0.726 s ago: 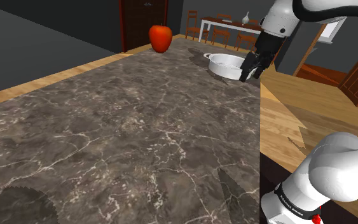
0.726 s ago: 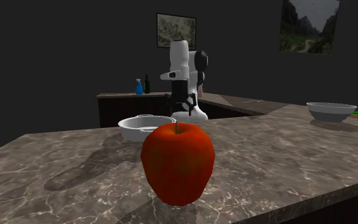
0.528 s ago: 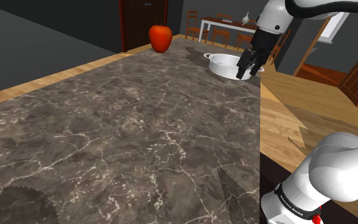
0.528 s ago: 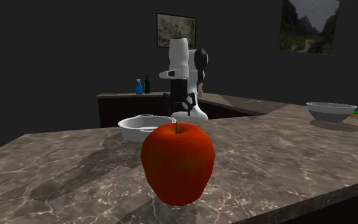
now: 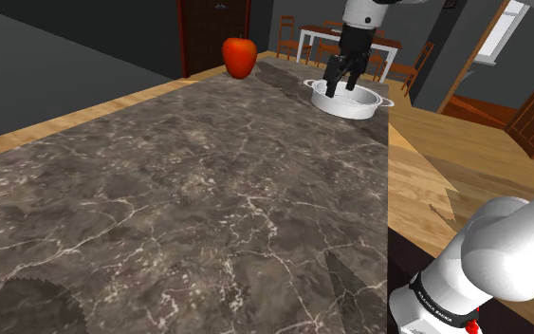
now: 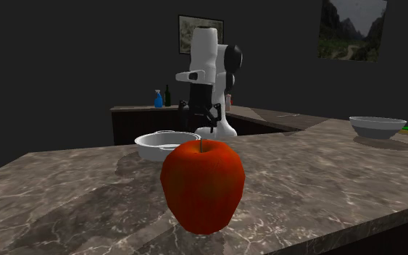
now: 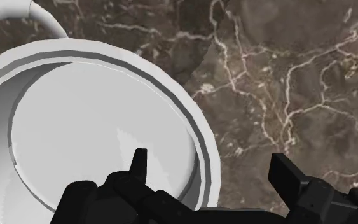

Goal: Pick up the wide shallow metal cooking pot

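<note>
White and smooth rather than shiny, the wide shallow pot [image 5: 359, 104] has a broad flat floor, a low wall and a loop handle at its side. It sits at the far end of the brown, pale-veined marble countertop [image 5: 208, 190], to the shoulder view's right of the glossy red apple [image 5: 239, 55]. Over it hangs the black gripper [image 5: 340, 83], fingers [image 7: 138, 167] spread apart (nothing clasped): in the wrist view one is above the pot's floor, the other above bare marble, with the rounded rim between them.
</note>
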`<action>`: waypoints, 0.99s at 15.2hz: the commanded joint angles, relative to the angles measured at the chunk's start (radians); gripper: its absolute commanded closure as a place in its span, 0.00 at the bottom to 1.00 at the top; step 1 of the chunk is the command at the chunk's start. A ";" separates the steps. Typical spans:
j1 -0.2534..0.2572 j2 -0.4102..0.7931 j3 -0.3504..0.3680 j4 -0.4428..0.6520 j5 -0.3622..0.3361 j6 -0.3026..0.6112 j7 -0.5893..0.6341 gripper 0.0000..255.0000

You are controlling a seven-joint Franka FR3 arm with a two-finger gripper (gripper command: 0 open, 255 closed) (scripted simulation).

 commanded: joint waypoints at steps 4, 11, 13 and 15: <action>0.005 0.094 0.008 0.072 -0.016 0.006 -0.004 0.00; 0.005 0.086 0.007 -0.011 -0.018 0.081 0.002 0.00; 0.005 0.087 0.008 -0.010 -0.018 0.081 0.003 1.00; 0.005 0.086 0.008 -0.011 -0.018 0.081 0.003 1.00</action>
